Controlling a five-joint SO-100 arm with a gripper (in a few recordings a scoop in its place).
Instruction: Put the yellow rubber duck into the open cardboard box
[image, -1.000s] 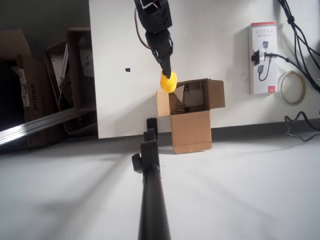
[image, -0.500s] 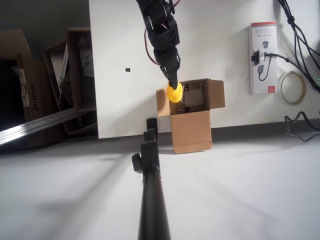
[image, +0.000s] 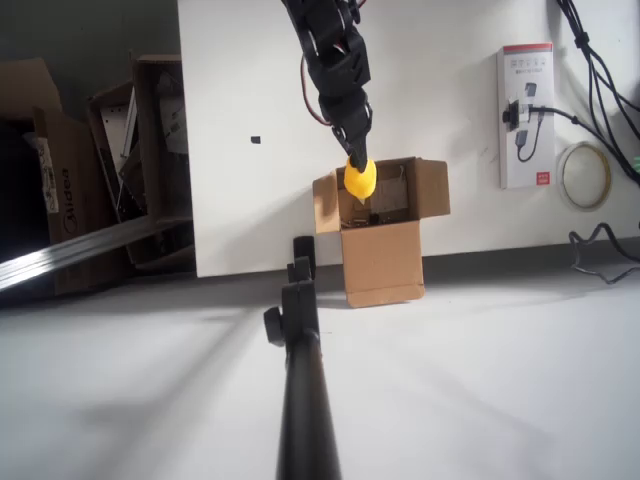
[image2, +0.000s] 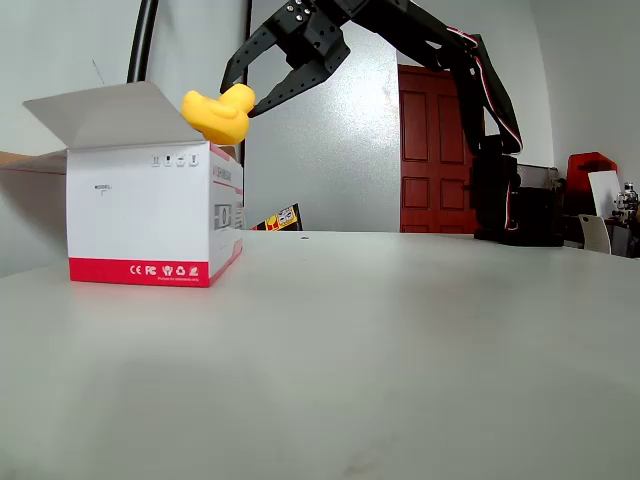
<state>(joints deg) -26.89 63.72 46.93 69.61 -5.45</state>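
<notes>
Fixed view, nearest first: bare grey worktop (image2: 400, 350), then a white carton with a red band (image2: 150, 215) at the left. Above the carton's top edge the yellow rubber duck (image2: 220, 112) is in the air, just under the claw (image2: 245, 95). The claw's jaws are closed on the duck. One fingertip is at the duck's head. The black arm (image2: 470, 80) arches back to its base at the right, and a red door (image2: 432, 150) stands beyond.

Overhead view: a dark pole (image: 300, 400) crosses the foreground. Past it, the open cardboard box (image: 382, 258) sits at the worktop's near edge, flaps out. The duck (image: 360, 180) lies over the left part of the opening, directly below the claw (image: 355, 150). A tape roll (image: 585, 175) and a flat white box (image: 525, 115) are well to the right.
</notes>
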